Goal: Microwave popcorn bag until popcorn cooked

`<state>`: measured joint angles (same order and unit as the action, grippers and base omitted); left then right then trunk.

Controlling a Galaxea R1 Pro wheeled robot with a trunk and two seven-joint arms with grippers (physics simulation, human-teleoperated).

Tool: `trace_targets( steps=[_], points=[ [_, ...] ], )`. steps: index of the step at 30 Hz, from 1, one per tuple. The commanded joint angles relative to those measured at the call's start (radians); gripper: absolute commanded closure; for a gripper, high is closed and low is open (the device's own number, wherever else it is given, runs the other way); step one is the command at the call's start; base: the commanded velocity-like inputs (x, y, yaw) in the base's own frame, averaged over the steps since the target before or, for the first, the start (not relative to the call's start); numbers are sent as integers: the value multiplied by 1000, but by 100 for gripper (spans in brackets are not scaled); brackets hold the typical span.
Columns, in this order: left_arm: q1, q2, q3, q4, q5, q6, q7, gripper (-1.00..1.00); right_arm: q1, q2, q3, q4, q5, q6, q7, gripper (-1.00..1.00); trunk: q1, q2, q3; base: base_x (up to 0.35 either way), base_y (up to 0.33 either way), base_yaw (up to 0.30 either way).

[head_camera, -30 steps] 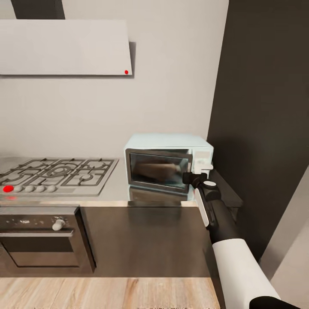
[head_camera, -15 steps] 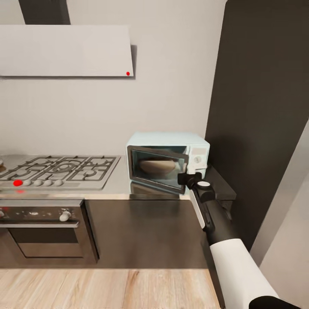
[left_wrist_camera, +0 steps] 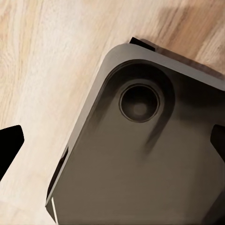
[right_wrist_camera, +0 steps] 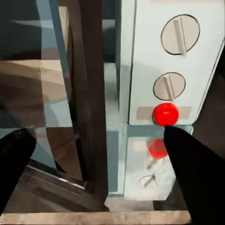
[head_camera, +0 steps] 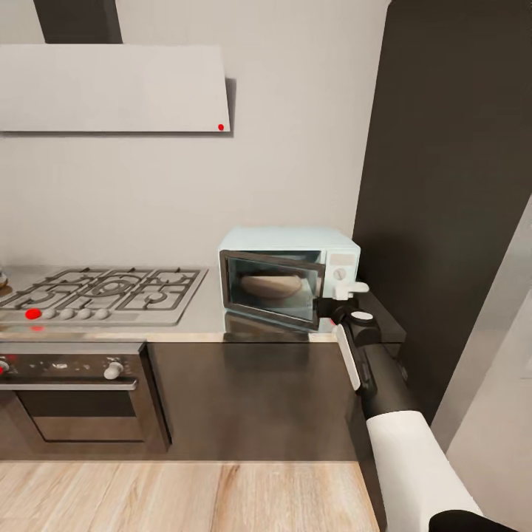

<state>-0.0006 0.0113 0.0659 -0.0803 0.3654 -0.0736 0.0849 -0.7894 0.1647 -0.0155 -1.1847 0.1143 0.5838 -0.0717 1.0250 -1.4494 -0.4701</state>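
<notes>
The tan-brown crumpled paper popcorn bag (head_camera: 270,285) lies inside the small pale mint-blue box microwave (head_camera: 295,240), seen through its dark glass door (head_camera: 273,292). The door stands ajar, its free edge swung out toward the right arm; in the right wrist view the dark door edge (right_wrist_camera: 93,108) is separated from the white control panel (right_wrist_camera: 171,61) by a narrow gap. The panel carries two round slotted knobs (right_wrist_camera: 180,33) and, below them, a glossy red indicator dot (right_wrist_camera: 165,114), mirrored in the surface beneath. The right gripper (right_wrist_camera: 101,164) has its black fingers (right_wrist_camera: 194,173) spread wide apart, holding nothing, one on the door side and one just under the red dot. The microwave sits at the right end of the thin grey brushed-metal countertop (head_camera: 199,325), close to a tall dark glossy cabinet (head_camera: 451,185). Free worktop separates it from the steel gas hob (head_camera: 103,292); below are the built-in steel oven (head_camera: 74,399) and pale wood floor (head_camera: 185,495), above a white slanted hood (head_camera: 111,87). The left gripper's black fingertips (left_wrist_camera: 9,150) sit wide apart over a rounded dark grey base plate (left_wrist_camera: 140,154).
</notes>
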Motion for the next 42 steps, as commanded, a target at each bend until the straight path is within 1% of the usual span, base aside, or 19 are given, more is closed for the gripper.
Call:
trace_targets(
  steps=[1, 4, 6, 9, 12, 14, 15, 16, 17, 19, 21, 22, 25, 28, 32, 42],
  points=[
    [0, 0, 6, -1, -2, -2, 1, -100, -1, 1, -1, -1, 10, 7, 4, -100, 0, -1, -1, 0, 0, 0],
    [0, 0, 7, 0, -2, -2, 1, -100, 0, 1, -1, -1, 8, 10, 5, -100, 0, -1, -1, 0, 0, 0],
    [0, 0, 6, 0, -2, -2, 1, -100, 11, 2, 0, -3, 8, 13, 6, -100, 0, -1, -1, 0, 0, 0],
    [-1, 0, 6, 0, -2, -2, 1, -100, 47, 3, 2, -5, 8, 23, 8, -100, 0, -1, -1, 0, 0, 0],
    [0, 0, 6, 0, -2, -2, 1, -100, 96, -1, 3, -5, 12, 23, 25, -100, 0, -1, -1, 0, 0, 0],
    [0, 0, 6, 0, -2, -2, 1, -100, 112, -4, 0, -3, 15, 21, 28, -100, 0, -1, -1, 0, 0, 0],
    [0, 0, 6, 0, -2, -2, 1, -100, 115, -10, -2, -4, 16, 20, 28, -100, 0, -1, -1, 0, 0, 0],
    [-1, 0, 6, 0, -2, -2, 1, -100, 117, -33, -4, -11, 17, 18, 28, -100, 0, -1, -1, 0, 0, 0],
    [-1, 0, 7, 0, -2, -2, 1, -100, 118, -69, -4, -22, 18, 15, 28, -100, 0, -1, -1, 0, 0, 0],
    [-1, -1, 7, 0, -2, -2, 1, -100, 119, -120, -5, -56, 18, 12, 27, -100, 0, -1, -1, 0, 0, 0],
    [0, -1, 7, -1, -2, -2, 1, -100, 119, -141, -7, -84, 17, 12, 26, -100, 0, -1, -1, 0, 0, 0],
    [0, -1, 8, -1, -2, -2, 1, -100, 119, -147, -8, -96, 16, 12, 26, -100, 0, -1, -1, 0, 0, 0],
    [0, -1, 8, -2, -2, -2, 2, -100, 119, -151, -10, -111, 15, 16, 27, -100, 0, -1, -1, 0, 0, 0],
    [0, -4, 8, -1, -3, 1, 1, -100, 119, -149, -11, -113, 8, 10, 26, -100, 0, -1, -1, 145, 0, 0],
    [0, -5, 8, -1, -3, 2, 1, -100, 120, -143, -9, -113, 4, 8, 27, -100, 0, -1, -1, 295, 0, 0],
    [0, -5, 8, -1, -3, 2, 1, -100, 120, -141, -8, -113, 3, 8, 29, -100, 0, -1, -1, 318, 0, 0]
  ],
)
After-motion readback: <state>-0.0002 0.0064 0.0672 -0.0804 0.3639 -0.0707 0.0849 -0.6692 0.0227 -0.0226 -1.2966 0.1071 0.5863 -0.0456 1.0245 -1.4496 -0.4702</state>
